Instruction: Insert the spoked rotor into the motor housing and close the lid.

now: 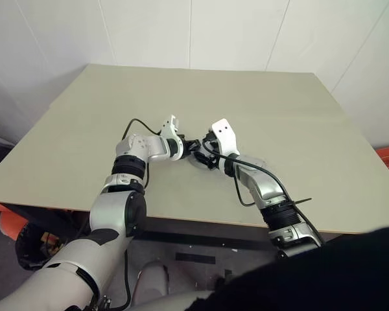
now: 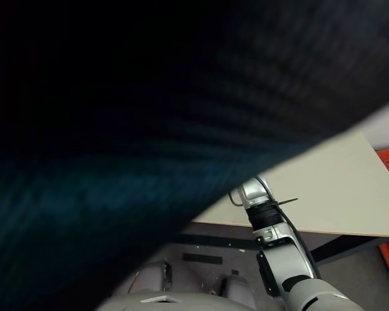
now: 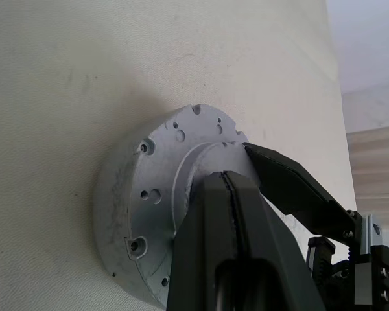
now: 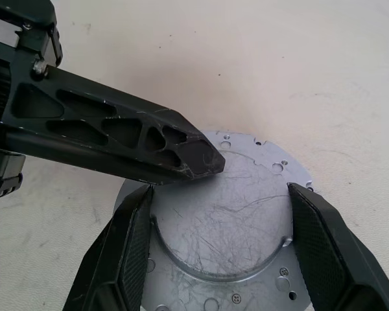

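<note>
My left gripper (image 3: 228, 188) has its jaws pressed shut with nothing between them, the tips resting on the flat face of the lid (image 4: 230, 223). The lid, a grey metal disc with small holes around its edge, lies on the beige worktop (image 1: 292, 123) near the front edge. My right gripper (image 4: 217, 243) has its jaws spread wide, one finger (image 4: 126, 249) against each side of the disc's raised round centre.
</note>
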You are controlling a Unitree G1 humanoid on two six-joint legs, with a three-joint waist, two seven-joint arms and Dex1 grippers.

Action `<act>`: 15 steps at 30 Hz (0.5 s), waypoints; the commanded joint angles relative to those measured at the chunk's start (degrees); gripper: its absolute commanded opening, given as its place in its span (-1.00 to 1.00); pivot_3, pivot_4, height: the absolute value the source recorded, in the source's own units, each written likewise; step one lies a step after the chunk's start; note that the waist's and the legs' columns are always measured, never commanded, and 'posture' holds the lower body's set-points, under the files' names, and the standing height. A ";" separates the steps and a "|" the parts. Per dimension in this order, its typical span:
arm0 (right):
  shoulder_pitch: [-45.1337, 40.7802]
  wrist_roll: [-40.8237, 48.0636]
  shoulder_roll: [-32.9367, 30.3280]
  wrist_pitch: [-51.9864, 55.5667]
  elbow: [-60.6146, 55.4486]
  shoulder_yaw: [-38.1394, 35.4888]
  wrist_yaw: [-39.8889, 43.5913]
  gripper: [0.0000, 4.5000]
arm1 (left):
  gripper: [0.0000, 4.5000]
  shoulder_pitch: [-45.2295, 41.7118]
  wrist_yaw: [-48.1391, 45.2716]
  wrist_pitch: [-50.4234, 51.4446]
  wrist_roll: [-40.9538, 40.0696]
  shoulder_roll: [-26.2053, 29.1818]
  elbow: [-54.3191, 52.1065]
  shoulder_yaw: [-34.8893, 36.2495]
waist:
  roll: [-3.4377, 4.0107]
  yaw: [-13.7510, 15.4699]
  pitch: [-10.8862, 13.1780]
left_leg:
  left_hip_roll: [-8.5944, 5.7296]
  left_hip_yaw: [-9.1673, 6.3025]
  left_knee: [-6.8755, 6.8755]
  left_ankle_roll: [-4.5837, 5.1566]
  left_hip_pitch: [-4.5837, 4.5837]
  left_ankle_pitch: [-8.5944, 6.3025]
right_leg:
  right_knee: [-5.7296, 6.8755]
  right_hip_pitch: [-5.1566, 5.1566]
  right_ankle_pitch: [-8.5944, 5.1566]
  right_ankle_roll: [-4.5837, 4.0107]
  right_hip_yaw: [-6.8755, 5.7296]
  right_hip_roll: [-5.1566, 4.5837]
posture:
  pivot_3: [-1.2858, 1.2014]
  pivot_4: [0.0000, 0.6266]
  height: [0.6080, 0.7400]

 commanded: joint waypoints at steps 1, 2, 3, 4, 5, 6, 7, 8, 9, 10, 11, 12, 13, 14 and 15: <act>1.27 -0.72 -1.83 2.54 0.33 -0.22 0.02 0.40 | -0.99 0.01 0.07 0.14 0.43 0.41 -0.56 -0.26 | 0.00 0.01 0.00 | 0.00 0.00 -0.01 0.00 0.00 0.00 | 0.00 0.00 0.00 0.00 0.00 0.00 | 0.03 -1.00 1.00; 1.32 -0.62 -1.94 2.65 0.01 -0.16 0.25 0.40 | -0.99 -0.01 0.03 0.16 0.41 0.42 -0.56 -0.25 | 0.00 0.03 0.00 | -0.01 0.00 -0.01 0.00 0.00 0.00 | -0.01 0.00 0.00 0.00 0.00 0.00 | 0.03 -1.00 1.00; 1.40 -0.49 -2.09 2.70 -0.39 -0.20 0.47 0.40 | -0.99 -0.02 0.02 0.21 0.39 0.43 -0.57 -0.23 | 0.00 0.07 0.00 | -0.02 0.00 -0.01 0.00 -0.01 0.00 | -0.02 0.00 0.00 0.00 0.00 -0.01 | 0.03 -1.00 1.00; 1.51 -0.08 -2.28 2.87 -0.89 -0.21 1.20 0.40 | -0.99 -0.02 -0.01 0.23 0.38 0.43 -0.57 -0.23 | 0.00 0.09 0.00 | -0.04 0.00 -0.03 0.00 -0.02 0.00 | -0.04 0.00 0.00 0.00 0.00 -0.02 | 0.03 -1.00 1.00; 1.61 0.09 -2.42 2.97 -1.26 -0.18 1.63 0.55 | -1.00 -0.02 -0.03 0.26 0.36 0.42 -0.59 -0.22 | 0.00 0.12 0.00 | -0.07 0.00 -0.05 0.01 -0.02 0.00 | -0.05 0.00 0.00 0.00 0.00 -0.04 | 0.03 -1.00 1.00; 1.71 -0.15 -2.61 3.08 -1.62 -0.04 1.57 0.71 | -1.00 -0.01 -0.05 0.29 0.36 0.40 -0.62 -0.24 | 0.00 0.18 0.00 | -0.11 0.00 -0.08 0.01 -0.03 -0.01 | -0.06 0.00 0.00 0.00 0.00 -0.06 | 0.03 -1.00 1.00; 1.80 -0.40 -2.78 3.47 -2.01 0.10 1.46 0.83 | -1.00 0.00 -0.09 0.32 0.35 0.39 -0.64 -0.25 | -0.01 0.21 0.00 | -0.15 0.00 -0.11 0.01 -0.03 0.00 | -0.09 -0.01 0.00 0.00 0.00 -0.09 | 0.03 -1.00 1.00; 1.89 -0.59 -2.90 3.79 -2.33 0.21 1.29 0.98 | -1.00 0.01 -0.11 0.37 0.34 0.37 -0.69 -0.25 | -0.01 0.19 0.00 | -0.16 0.00 -0.12 -0.03 -0.04 0.02 | -0.10 0.00 0.00 0.00 0.00 -0.09 | 0.03 -1.00 1.00; 1.96 -0.56 -3.41 4.19 -3.31 0.27 1.56 1.00 | -1.00 -0.03 -0.14 0.35 0.34 0.37 -0.63 -0.23 | -0.01 0.17 0.00 | -0.17 0.00 -0.12 -0.11 -0.05 0.07 | -0.11 -0.01 0.01 0.01 0.00 -0.09 | 0.03 -1.00 1.00; 2.01 -0.47 -3.77 4.51 -4.04 0.30 1.81 1.00 | -1.00 -0.07 -0.16 0.32 0.34 0.36 -0.59 -0.21 | -0.01 0.18 0.00 | -0.17 0.00 -0.13 -0.12 -0.05 0.07 | -0.11 -0.02 0.01 0.01 0.00 -0.09 | 0.03 -1.00 1.00; 1.92 -0.17 -4.58 5.65 -5.16 0.45 2.76 1.00 | -1.00 -0.07 -0.20 0.30 0.35 0.34 -0.55 -0.22 | 0.00 0.21 0.01 | -0.17 0.00 -0.15 -0.13 -0.06 0.08 | -0.11 -0.03 0.01 0.01 0.00 -0.09 | 0.03 -1.00 1.00; 1.84 0.20 -5.30 6.46 -6.31 0.43 3.64 1.00 | -1.00 -0.06 -0.21 0.31 0.33 0.30 -0.53 -0.20 | -0.01 0.22 0.01 | -0.17 0.00 -0.16 -0.13 -0.06 0.08 | -0.11 -0.04 0.01 0.01 -0.01 -0.09 | 0.03 -1.00 1.00; 1.68 0.34 -5.82 7.15 -7.07 0.37 4.05 1.00 | -1.00 -0.04 -0.24 0.33 0.31 0.27 -0.54 -0.20 | -0.01 0.24 0.01 | -0.17 -0.01 -0.16 -0.14 -0.07 0.09 | -0.11 -0.04 0.01 0.01 -0.01 -0.09 | 0.03 -1.00 1.00; 1.62 0.41 -6.17 7.66 -7.66 0.32 4.29 1.00 | -1.00 -0.01 -0.25 0.37 0.29 0.24 -0.58 -0.19 | -0.01 0.25 0.01 | -0.19 -0.01 -0.16 -0.13 -0.07 0.08 | -0.11 -0.04 0.01 0.01 -0.01 -0.10 | 0.03 -1.00 1.00; 1.44 0.49 -6.39 8.11 -8.04 0.18 4.37 1.00 | -1.00 0.01 -0.25 0.34 0.30 0.21 -0.57 -0.18 | -0.01 0.24 0.01 | -0.20 -0.01 -0.16 -0.13 -0.07 0.09 | -0.11 -0.04 0.01 0.01 -0.01 -0.12 | 0.03 -1.00 1.00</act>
